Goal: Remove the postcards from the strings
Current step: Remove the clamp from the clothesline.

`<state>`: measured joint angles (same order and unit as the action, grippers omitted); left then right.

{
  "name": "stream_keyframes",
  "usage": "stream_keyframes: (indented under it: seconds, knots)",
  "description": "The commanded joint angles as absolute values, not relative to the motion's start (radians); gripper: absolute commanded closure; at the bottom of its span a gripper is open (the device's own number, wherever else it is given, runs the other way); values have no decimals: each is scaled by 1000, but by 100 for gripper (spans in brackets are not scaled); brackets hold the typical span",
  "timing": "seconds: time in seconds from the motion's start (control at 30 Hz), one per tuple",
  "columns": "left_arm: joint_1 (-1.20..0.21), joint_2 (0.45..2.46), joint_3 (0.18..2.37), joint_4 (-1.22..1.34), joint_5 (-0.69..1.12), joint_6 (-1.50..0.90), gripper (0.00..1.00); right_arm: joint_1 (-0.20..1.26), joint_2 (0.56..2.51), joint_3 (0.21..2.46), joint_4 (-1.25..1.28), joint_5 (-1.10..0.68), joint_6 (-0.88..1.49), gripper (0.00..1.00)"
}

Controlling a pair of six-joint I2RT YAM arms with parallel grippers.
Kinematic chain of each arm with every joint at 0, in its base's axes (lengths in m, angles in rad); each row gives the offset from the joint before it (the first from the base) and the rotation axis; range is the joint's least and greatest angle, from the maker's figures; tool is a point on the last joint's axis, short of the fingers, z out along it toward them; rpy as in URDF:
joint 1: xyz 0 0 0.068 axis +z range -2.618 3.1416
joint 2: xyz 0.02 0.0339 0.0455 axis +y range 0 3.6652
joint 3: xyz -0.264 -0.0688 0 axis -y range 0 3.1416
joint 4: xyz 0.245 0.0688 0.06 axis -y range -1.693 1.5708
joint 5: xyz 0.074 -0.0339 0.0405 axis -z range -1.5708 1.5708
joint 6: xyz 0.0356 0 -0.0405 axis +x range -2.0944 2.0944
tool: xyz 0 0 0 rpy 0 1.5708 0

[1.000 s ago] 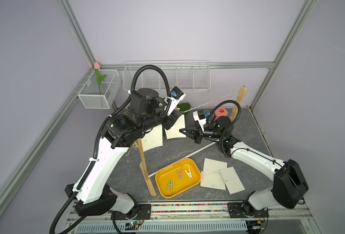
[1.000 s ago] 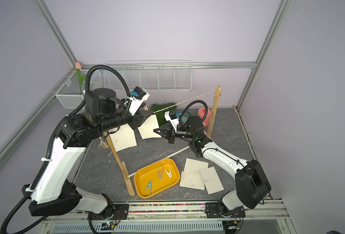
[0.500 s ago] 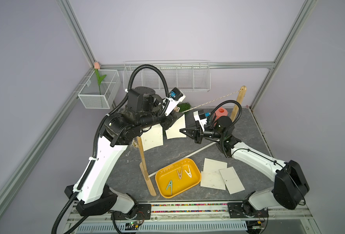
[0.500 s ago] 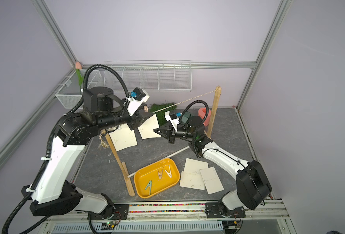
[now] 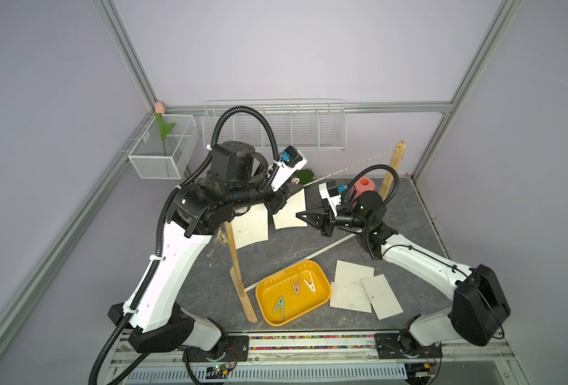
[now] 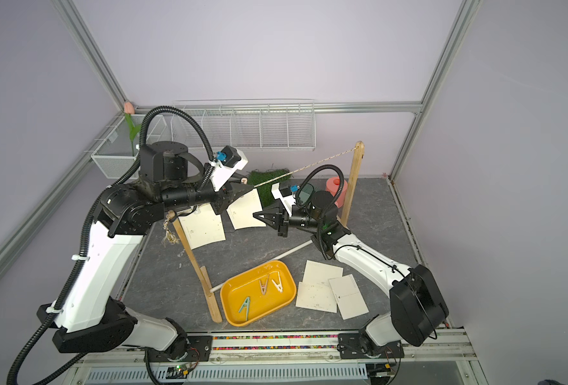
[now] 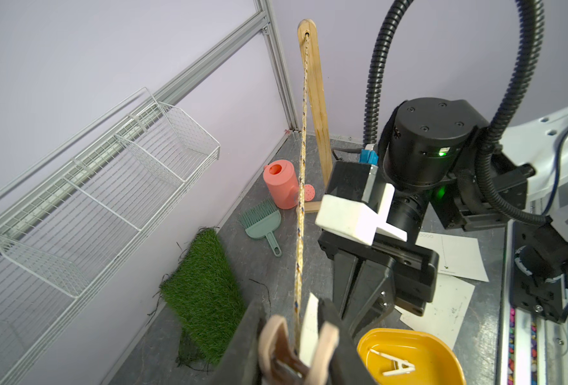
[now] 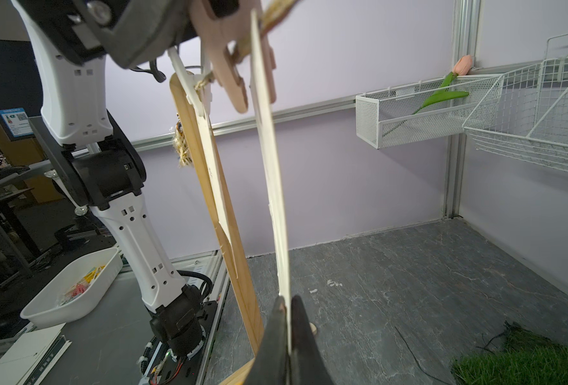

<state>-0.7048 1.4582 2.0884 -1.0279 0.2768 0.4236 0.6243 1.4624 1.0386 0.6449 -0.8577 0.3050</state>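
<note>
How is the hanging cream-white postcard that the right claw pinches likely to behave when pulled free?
Probably floppy: the cream-white postcard curves slightly along its length between the tan clothespin and the right claw. Likely very light, being sheet-thin edge-on. It may slip, since only its edge is pinched.

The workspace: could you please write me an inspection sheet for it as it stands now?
Surface: grey table with a few pale flecks.
Job's things: the string between two posts carries two postcards; three loose postcards lie beside the tray.
Clutter: three pins in the tray; watering can, brush and grass mat at the back.
Claws: left claw shut on a tan pin on the string; right claw shut on the held postcard at its lower edge.
Cables: black hoses arch over both arms.
Surroundings: lilac walls, wire baskets, a tulip in one.
</note>
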Motion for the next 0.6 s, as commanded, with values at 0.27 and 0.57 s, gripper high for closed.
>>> stream_keyframes:
  seconds: [0.27,0.57]
  knots:
    - [-698,1430,2047,-1007,285,429,88,633,1450,1050,631,-859,275,93]
    - [-698,1414,2019,-964,259,419,100,634,1448,1048,624,-850,269,93]
